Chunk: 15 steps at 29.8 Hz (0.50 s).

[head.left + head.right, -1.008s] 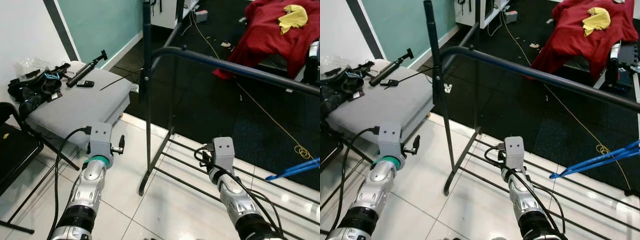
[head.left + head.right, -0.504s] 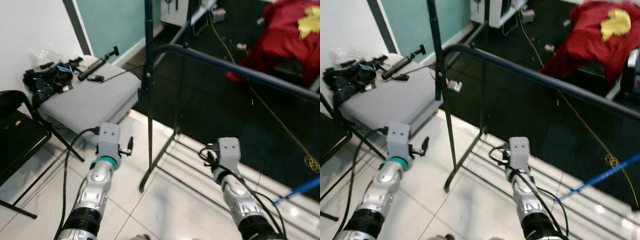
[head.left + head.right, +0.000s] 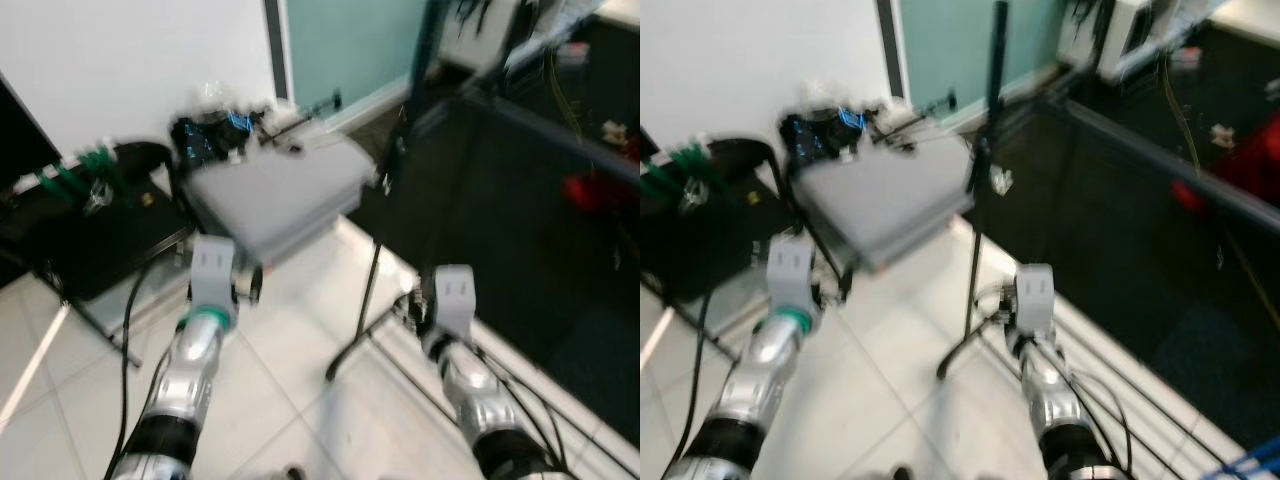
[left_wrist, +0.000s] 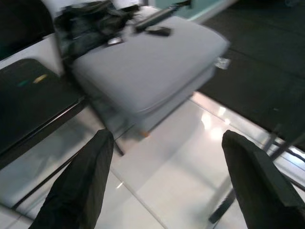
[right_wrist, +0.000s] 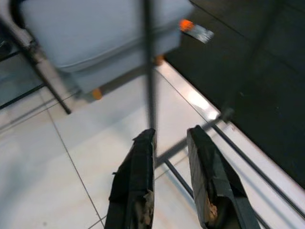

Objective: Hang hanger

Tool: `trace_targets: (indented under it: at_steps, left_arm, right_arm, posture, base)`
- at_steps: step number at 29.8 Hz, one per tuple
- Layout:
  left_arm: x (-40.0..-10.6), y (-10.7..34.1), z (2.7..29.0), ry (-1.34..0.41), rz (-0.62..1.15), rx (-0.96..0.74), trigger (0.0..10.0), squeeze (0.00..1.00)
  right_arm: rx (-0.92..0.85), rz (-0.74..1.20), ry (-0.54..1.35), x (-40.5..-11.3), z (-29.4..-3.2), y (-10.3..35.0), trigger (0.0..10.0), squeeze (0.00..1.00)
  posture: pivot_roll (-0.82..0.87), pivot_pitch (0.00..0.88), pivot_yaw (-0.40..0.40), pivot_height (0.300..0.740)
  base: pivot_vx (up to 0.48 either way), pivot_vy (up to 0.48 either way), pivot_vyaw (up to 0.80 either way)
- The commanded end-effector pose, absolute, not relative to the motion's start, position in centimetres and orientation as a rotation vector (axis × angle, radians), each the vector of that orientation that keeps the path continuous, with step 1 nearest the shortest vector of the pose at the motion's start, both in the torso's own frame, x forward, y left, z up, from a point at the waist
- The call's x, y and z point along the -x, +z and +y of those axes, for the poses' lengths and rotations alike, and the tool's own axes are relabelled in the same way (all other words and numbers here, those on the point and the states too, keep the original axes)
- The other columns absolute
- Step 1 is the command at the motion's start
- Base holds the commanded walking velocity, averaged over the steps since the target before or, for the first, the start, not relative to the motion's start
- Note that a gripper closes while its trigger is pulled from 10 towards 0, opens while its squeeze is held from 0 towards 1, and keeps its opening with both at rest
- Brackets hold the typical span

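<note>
The biggest thing before me is the clothes rack (image 3: 985,150), a frame of thin dark metal tubing, hard and smooth, with an upright post and floor rails that lie on glossy pale floor tiles (image 3: 290,400) beside a dark carpet (image 3: 1140,250). To my left stands a grey cushioned stool (image 3: 280,195), soft-topped and matte, with a tangle of black gear (image 3: 205,135) heaped at its far end, and next to that a black folding chair (image 3: 90,240). A blue hanger (image 3: 1240,465) pokes in at the lower right corner of the right eye view, in the air above the rack's rails and well apart from both my grippers; only a blurred sliver shows. I judge it to be light, stiff plastic, a bit slick, best taken at the shoulder bar near the hook so the hook stays free for the rail. My left gripper (image 4: 164,176) is spread wide and empty over the tiles near the stool; my right gripper (image 5: 171,183) is parted only narrowly, holding nothing, pointing at the rack's post.
</note>
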<state>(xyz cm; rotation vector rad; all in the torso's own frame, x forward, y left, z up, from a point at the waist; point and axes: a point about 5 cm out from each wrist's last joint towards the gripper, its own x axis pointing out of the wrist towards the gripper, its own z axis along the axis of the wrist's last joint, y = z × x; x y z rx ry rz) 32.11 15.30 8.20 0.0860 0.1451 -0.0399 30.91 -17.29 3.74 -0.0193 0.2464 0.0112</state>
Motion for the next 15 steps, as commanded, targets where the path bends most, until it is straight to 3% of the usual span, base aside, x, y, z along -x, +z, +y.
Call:
trace_targets:
  at_steps: [1,11,15]
  left_arm:
    - [-31.6,7.5,16.0,-0.021,0.180,-0.087,10.0,0.00]
    - [-31.1,6.5,16.2,-0.026,0.226,-0.109,10.0,0.00]
    - [-30.4,4.7,16.5,-0.019,0.297,-0.096,10.0,0.00]
  right_arm:
    - [0.009,0.275,0.026,-30.3,-16.8,2.9,10.0,0.00]
    - [0.014,0.310,0.031,-30.0,-16.8,2.3,10.0,0.00]
    - [0.025,0.369,0.012,-29.4,-16.7,1.0,10.0,0.00]
  posture:
    - [-0.02,0.013,0.052,0.740]
    - [-0.02,0.013,0.054,0.740]
    - [-0.05,0.027,0.106,0.740]
  base:
    - [0.000,0.000,0.80]
    - [0.000,0.000,0.80]
    - [0.000,0.000,0.80]
